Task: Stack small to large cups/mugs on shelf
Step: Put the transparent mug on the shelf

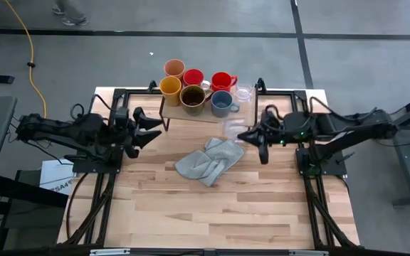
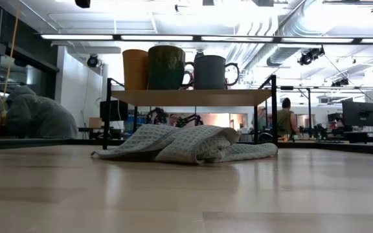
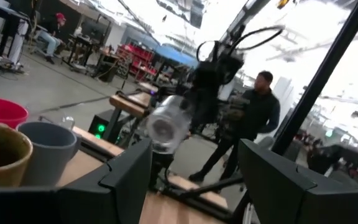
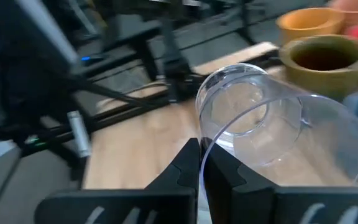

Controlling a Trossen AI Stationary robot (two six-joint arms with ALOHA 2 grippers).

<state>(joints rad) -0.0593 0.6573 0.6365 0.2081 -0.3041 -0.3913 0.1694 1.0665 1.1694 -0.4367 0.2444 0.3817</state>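
Observation:
The shelf stands at the table's far middle. On it rest on their bases a peach tumbler, two red mugs, a yellow mug, a brown mug, a grey-blue mug and a clear glass cup. My right gripper is shut on a second clear glass cup just off the shelf's near right corner. My left gripper stands open left of the shelf, with nothing between its fingers. My right gripper pinches the glass cup's wall at its rim, one finger inside and one outside. The fingers come about level from the table's right side. The cup is lifted clear of the table and tipped on its side, base pointing away from the gripper.
A crumpled grey cloth lies on the table in front of the shelf, between the two arms. The near half of the wooden table lies bare. A person stands in the room beyond the table.

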